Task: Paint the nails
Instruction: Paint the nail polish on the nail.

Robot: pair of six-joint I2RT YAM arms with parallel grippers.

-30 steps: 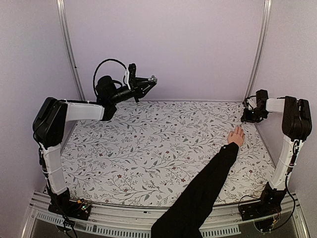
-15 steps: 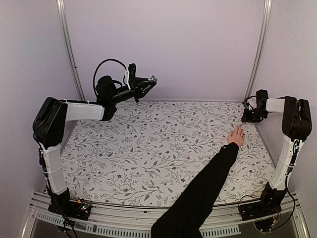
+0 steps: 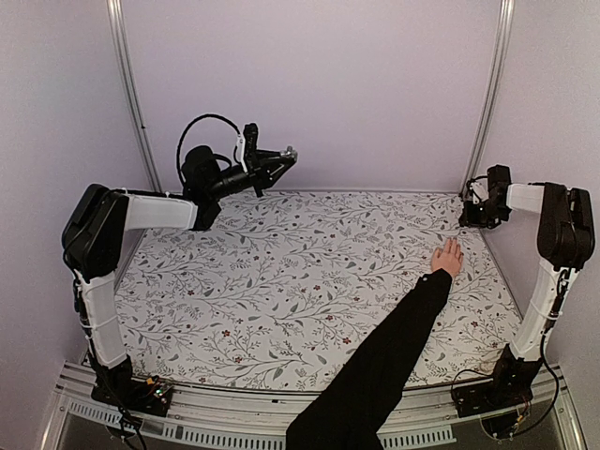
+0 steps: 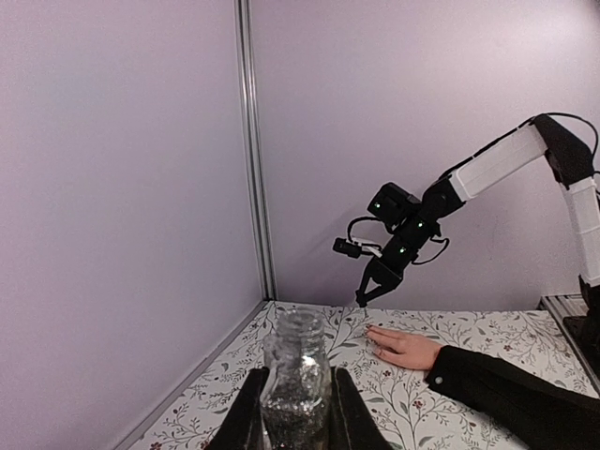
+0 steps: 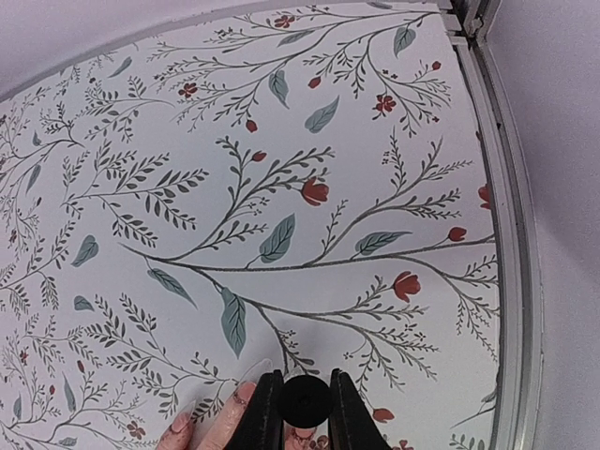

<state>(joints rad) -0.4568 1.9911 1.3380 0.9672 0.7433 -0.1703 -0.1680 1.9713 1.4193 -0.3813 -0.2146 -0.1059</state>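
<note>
A bare hand (image 3: 448, 256) with a long black sleeve (image 3: 394, 347) lies flat on the floral table at the right. Its long pale nails (image 5: 251, 367) show at the bottom of the right wrist view. My right gripper (image 3: 466, 221) hovers just beyond the hand's fingers, shut on a round black cap (image 5: 304, 401). The brush under the cap is hidden. My left gripper (image 3: 284, 156) is raised at the back left, shut on an open glass bottle of glittery polish (image 4: 298, 384). The hand (image 4: 403, 349) and my right gripper (image 4: 362, 296) also show in the left wrist view.
The floral table cover (image 3: 281, 272) is bounded by lilac walls. Metal corner posts (image 3: 487, 103) stand at the back corners. A metal rail (image 5: 502, 234) runs along the table's right edge, close to my right gripper. The sleeve crosses the near right part of the table.
My right wrist has shifted very slightly up and to the right. The hand and my left arm hold almost still.
</note>
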